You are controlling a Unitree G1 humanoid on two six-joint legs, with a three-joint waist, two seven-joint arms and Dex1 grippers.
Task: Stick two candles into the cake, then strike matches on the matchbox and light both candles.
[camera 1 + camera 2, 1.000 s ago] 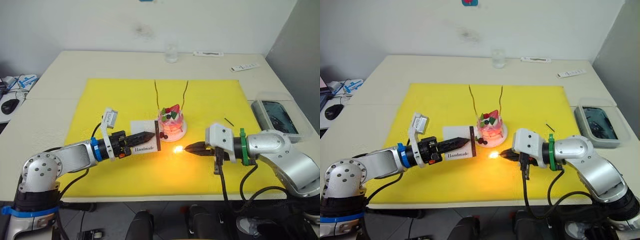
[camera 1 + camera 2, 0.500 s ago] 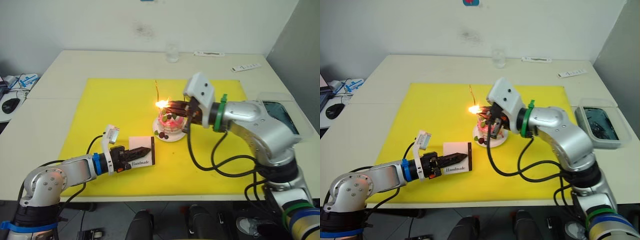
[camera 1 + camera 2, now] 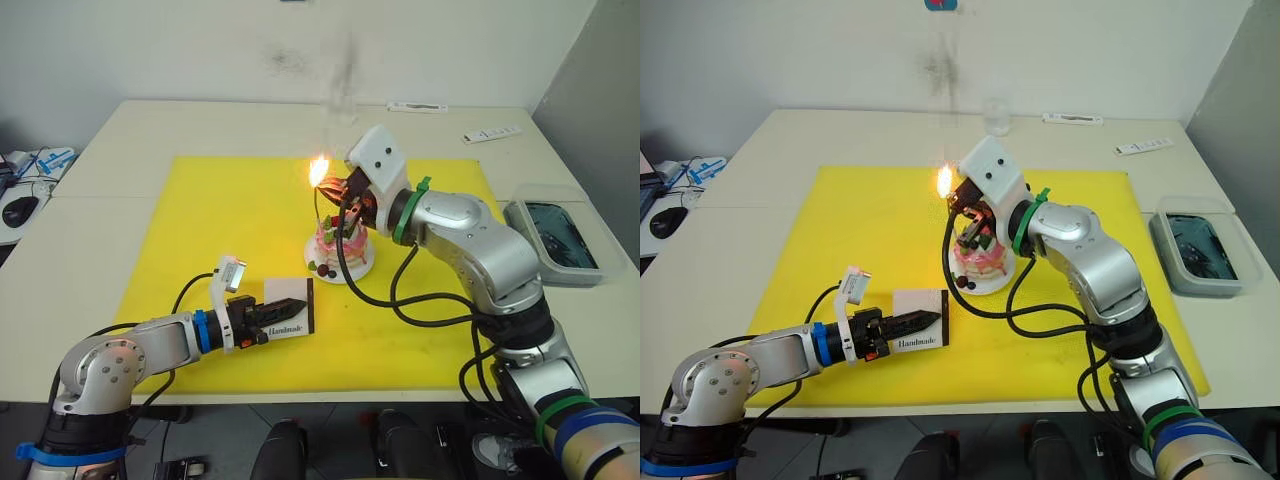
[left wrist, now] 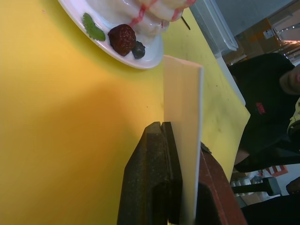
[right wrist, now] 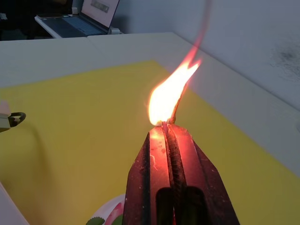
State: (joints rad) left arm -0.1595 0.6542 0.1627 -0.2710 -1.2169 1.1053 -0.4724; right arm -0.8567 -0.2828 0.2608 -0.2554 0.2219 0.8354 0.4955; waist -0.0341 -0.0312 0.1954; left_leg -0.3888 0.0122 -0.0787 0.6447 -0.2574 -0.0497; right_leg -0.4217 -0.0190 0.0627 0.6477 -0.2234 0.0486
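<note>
Left eye view
Left gripper (image 3: 296, 303): black fingers clamped on the small flat white rectangular matchbox (image 3: 287, 315) printed "Handmade", held on edge over the near part of the yellow mat (image 3: 200, 230), left of and nearer than the cake.
Right gripper (image 3: 337, 184): black fingers pinched together on a short thin dark match, its tip burning with a bright flame (image 3: 319, 170), held above the cake at the top of the left candle.
Cake: small round pink cake with white cream (image 3: 340, 243) on a white plate (image 3: 352, 271), at the middle of the mat; strawberry and dark berries on top.
Candles: thin wavy golden-brown stick (image 3: 317, 205) rising from the cake's left side up to the flame; second one hidden behind the right arm.

Right eye view
Spare match: cannot tell.
Far side: clear glass (image 3: 996, 116) and a white remote (image 3: 1142, 147) on the cream table (image 3: 840, 135); grey tray (image 3: 1199, 252) at the right edge.

Left wrist view
Jaws: closed flat on the white box's (image 4: 183, 136) two faces, gripping its near end.
Plate: white rim (image 4: 117, 55) just beyond the box, apart from it, with a green leaf, a dark red berry and a small dark berry.
Background: person in a black top (image 4: 262, 108) beyond the mat.

Right wrist view
Jaws: pressed shut, a thin stick nipped between the fingertips (image 5: 157, 136).
Flame: tall and orange (image 5: 168, 96), rising straight off the tips, leaning away.
</note>
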